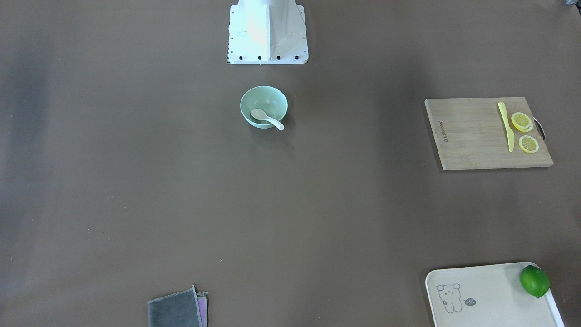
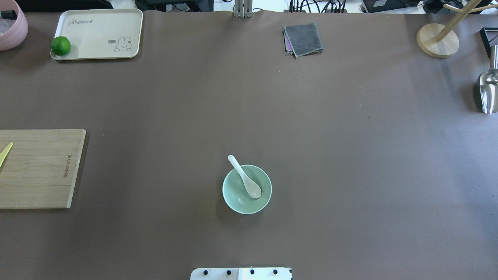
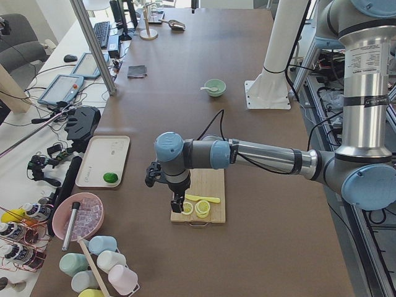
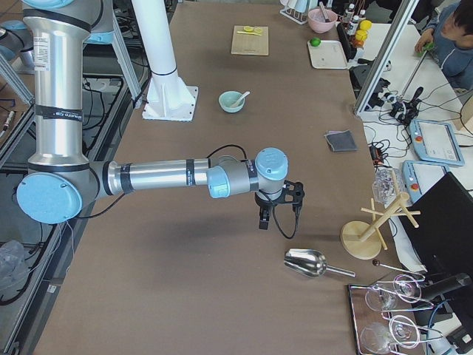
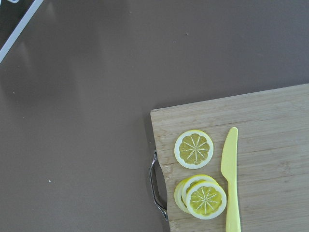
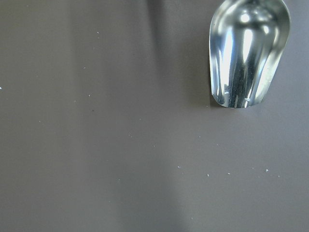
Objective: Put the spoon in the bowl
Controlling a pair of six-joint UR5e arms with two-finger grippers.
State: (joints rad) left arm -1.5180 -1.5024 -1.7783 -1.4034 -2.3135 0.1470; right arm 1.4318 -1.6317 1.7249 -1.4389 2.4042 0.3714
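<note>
Near cutting board (image 3: 211, 183), left pincer (image 3: 176, 210) opening unclear; spoon (image 2: 248, 183) in bowl (image 2: 235, 197).

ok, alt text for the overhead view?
A white spoon lies in a mint-green bowl on the robot's side of a brown table, handle over the far rim. A cutting board, tray with a lime and grey cloth sit toward the edges.

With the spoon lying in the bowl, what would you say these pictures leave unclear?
- The left gripper shows only in the left side view, small; its opening cannot be told.
- The right gripper shows only in the right side view and at the left side view's top edge; same doubt.
- The knife: the overhead view's left edge cuts off all but its tip.
- The scoop: the right wrist view's top edge cuts off its handle.
</note>
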